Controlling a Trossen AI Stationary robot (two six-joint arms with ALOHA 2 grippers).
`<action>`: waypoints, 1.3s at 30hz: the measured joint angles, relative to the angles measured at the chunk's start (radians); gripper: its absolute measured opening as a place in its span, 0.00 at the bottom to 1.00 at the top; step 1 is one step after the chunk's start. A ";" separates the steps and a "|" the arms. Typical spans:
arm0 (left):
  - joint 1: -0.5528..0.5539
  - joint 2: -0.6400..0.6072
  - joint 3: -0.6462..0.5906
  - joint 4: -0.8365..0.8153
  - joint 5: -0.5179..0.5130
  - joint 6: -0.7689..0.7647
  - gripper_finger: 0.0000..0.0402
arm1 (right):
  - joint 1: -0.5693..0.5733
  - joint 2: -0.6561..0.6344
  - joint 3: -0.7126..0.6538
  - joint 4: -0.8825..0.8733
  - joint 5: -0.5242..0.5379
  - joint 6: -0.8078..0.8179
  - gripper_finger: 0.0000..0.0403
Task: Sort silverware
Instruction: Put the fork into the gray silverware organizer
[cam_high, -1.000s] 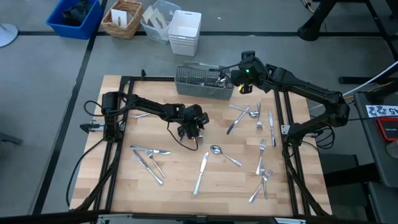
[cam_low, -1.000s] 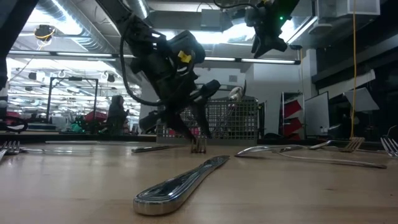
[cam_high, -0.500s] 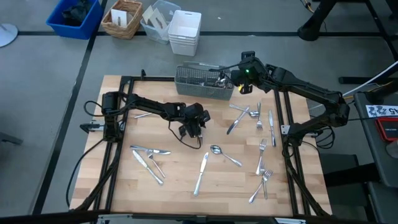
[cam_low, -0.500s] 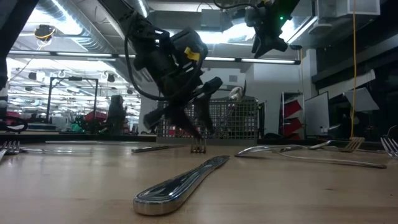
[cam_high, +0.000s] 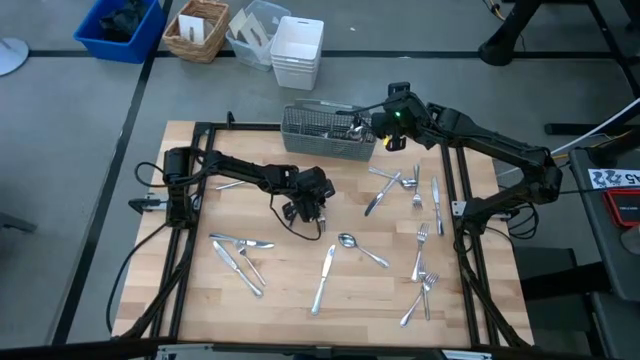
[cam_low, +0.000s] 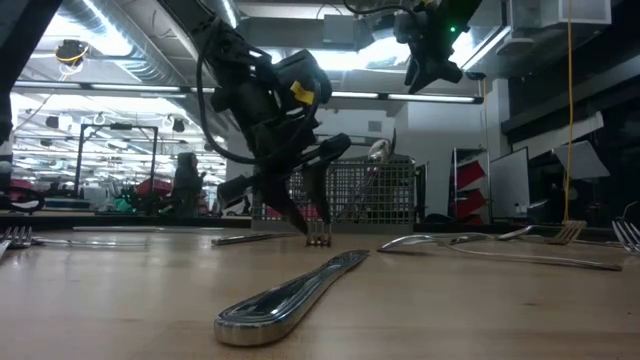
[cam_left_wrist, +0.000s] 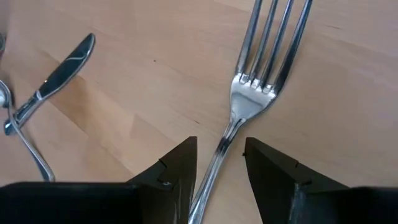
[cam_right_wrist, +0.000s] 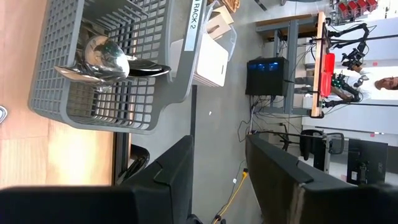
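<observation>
Silverware lies scattered on the wooden table: knives (cam_high: 240, 262) at the near left, a knife (cam_high: 323, 275) and a spoon (cam_high: 360, 248) in the middle, forks (cam_high: 420, 250) at the right. My left gripper (cam_left_wrist: 221, 146) is open and slants down at mid-table (cam_high: 305, 208). Its fingers stand on either side of the handle of a fork (cam_left_wrist: 249, 99) that lies flat on the wood with its tines (cam_low: 318, 238) pointing away from the gripper. My right gripper (cam_right_wrist: 219, 146) hangs open and empty, high over the right end of the grey mesh caddy (cam_high: 325, 135).
The caddy (cam_right_wrist: 93, 81) stands at the table's far edge with spoons (cam_right_wrist: 102, 59) in it. Beyond that edge are a white bin (cam_high: 297, 50), a woven basket (cam_high: 197, 30) and a blue bin (cam_high: 120, 28). Black frame rails (cam_high: 185, 250) run along both sides of the table.
My left gripper has stayed over the fork and turned a little at the wrist, so its fingers have swung slightly about the handle. The fork lies where it was.
</observation>
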 joint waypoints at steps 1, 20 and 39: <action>0.003 0.000 0.000 -0.001 0.006 0.000 0.32 | 0.000 0.000 0.000 0.000 0.000 0.000 0.37; 0.030 0.049 0.002 0.064 0.076 -0.026 0.32 | 0.000 0.000 0.000 -0.030 -0.019 0.074 0.37; 0.014 0.032 -0.002 -0.016 0.079 -0.220 0.03 | 0.000 0.000 0.000 -0.166 -0.158 0.221 0.37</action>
